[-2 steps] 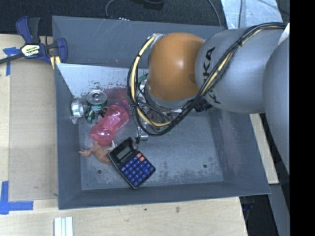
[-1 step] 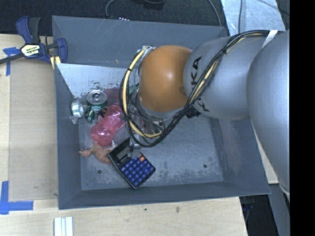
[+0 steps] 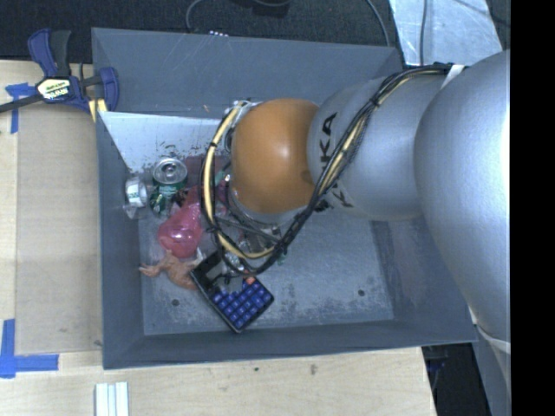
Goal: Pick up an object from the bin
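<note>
My gripper (image 3: 250, 230) is low in the left half of the bin, mostly hidden under the arm's orange dome. Directly below it lies a flat black device with a blue keypad (image 3: 240, 302), set diagonally on the bin floor, its upper black end reaching under the gripper. Touching the gripper's left side is a pink soft object (image 3: 181, 229). A small brown toy animal (image 3: 173, 271) lies just left of the black device.
A green and silver drinks can (image 3: 168, 174) and a crumpled silver object (image 3: 134, 194) sit at the left wall, beside a white sloped insert. The arm and its cables cover the bin's upper middle. Bare grey floor stretches to the right.
</note>
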Controlling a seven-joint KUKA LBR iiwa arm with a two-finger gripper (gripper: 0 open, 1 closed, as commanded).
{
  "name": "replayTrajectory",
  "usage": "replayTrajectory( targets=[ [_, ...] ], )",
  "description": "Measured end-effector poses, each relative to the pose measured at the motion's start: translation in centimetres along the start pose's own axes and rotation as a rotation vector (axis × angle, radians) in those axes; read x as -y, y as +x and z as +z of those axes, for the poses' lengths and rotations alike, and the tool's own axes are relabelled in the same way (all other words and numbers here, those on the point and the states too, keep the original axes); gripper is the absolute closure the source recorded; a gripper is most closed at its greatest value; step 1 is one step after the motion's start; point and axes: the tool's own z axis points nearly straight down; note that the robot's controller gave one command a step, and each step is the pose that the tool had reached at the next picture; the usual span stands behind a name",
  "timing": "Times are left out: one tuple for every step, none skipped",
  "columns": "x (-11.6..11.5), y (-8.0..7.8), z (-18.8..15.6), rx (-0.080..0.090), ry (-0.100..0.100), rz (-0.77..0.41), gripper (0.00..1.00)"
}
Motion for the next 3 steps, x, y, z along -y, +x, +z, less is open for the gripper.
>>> replayTrajectory(
  targets=[
    [0.7, -0.4, 4.0, 0.014, 0.006, -0.214, 1.00],
    [0.7, -0.4, 4.0, 0.014, 0.006, -0.214, 1.00],
    [0.5, 0.2, -0.2, 0.009, 0.004, -0.207, 1.00]
  ],
)
